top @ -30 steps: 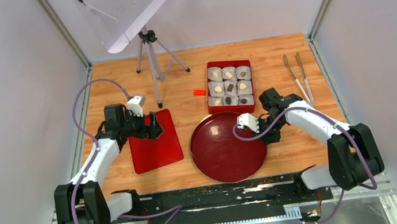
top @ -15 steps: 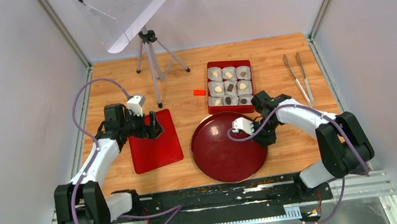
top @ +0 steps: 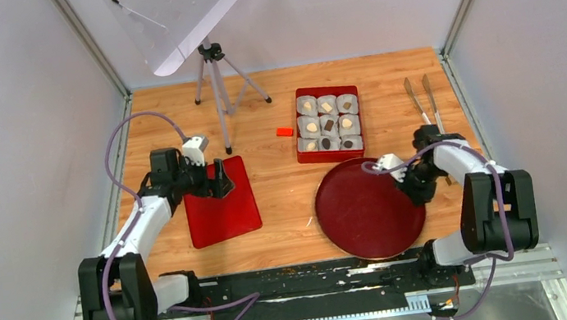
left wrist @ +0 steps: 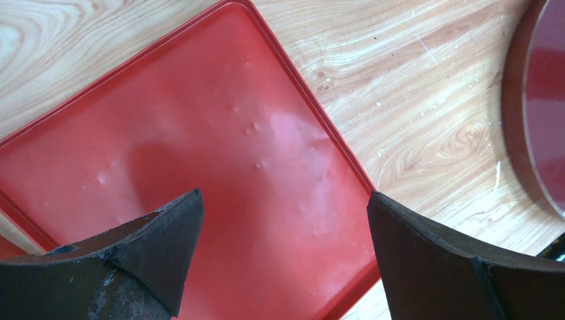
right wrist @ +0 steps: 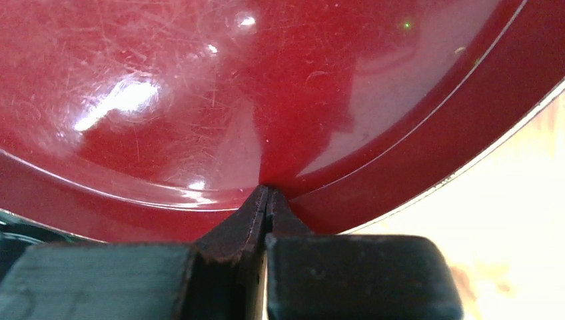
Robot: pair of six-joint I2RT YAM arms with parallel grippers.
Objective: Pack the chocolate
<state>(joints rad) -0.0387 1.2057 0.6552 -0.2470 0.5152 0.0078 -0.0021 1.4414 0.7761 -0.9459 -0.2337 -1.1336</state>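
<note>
The chocolate (top: 329, 125), cream and dark brown pieces, sits in white paper cups inside the red box (top: 324, 89) at the back centre. My right gripper (top: 414, 185) is shut on the right rim of the dark red round plate (top: 366, 215); in the right wrist view the fingertips (right wrist: 268, 190) pinch the plate's rim (right wrist: 413, 167). My left gripper (top: 218, 177) is open and empty just above the flat red lid (top: 220, 210); the left wrist view shows its jaws (left wrist: 283, 195) wide apart over the lid (left wrist: 200, 133).
Metal tongs (top: 425, 112) lie at the back right, just beyond my right arm. A small orange-red block (top: 285, 132) lies left of the box. A tripod (top: 216, 78) stands at the back left. The plate's edge shows in the left wrist view (left wrist: 533, 107).
My right gripper has pulled the dark red plate to the right, away from below the box's left side. The left arm has not moved.
</note>
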